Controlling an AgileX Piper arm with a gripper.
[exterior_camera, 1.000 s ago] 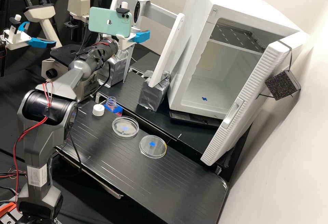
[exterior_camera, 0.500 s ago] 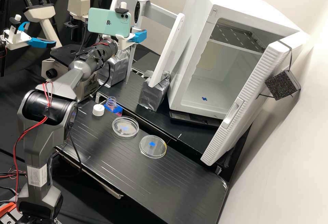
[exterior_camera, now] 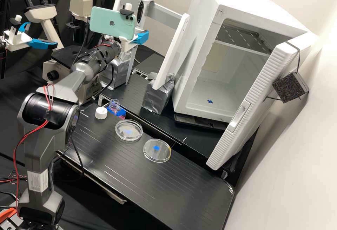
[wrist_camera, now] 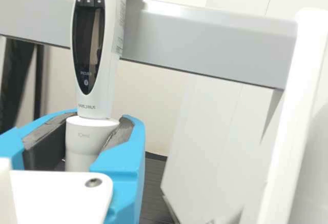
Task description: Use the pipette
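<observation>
Currently, at eleven o'clock in the high view, the white pincer point(exterior_camera: 143, 37) is narrow, its two bright blue fingers point(wrist_camera: 128, 155) closed around the pale lower barrel of the pipette point(wrist_camera: 91, 100). The pipette stands roughly upright beside a grey rail point(wrist_camera: 205, 39); its dark oval display and small buttons are above the fingers. A mint-green phone point(exterior_camera: 105, 24) is mounted on the arm just beside the pincer, also at eleven o'clock.

On the black table point(exterior_camera: 168, 191), at nine o'clock, are a white cap point(exterior_camera: 101, 113) and, near it, an uncapped clear bottle point(exterior_camera: 114, 104). A round clear dish point(exterior_camera: 121, 137) lies flat at eight o'clock, and a second dish point(exterior_camera: 149, 156) between six and seven, apart from the first. At two o'clock, a large white cabinet point(exterior_camera: 207, 51) has its door point(exterior_camera: 261, 89) open.
</observation>
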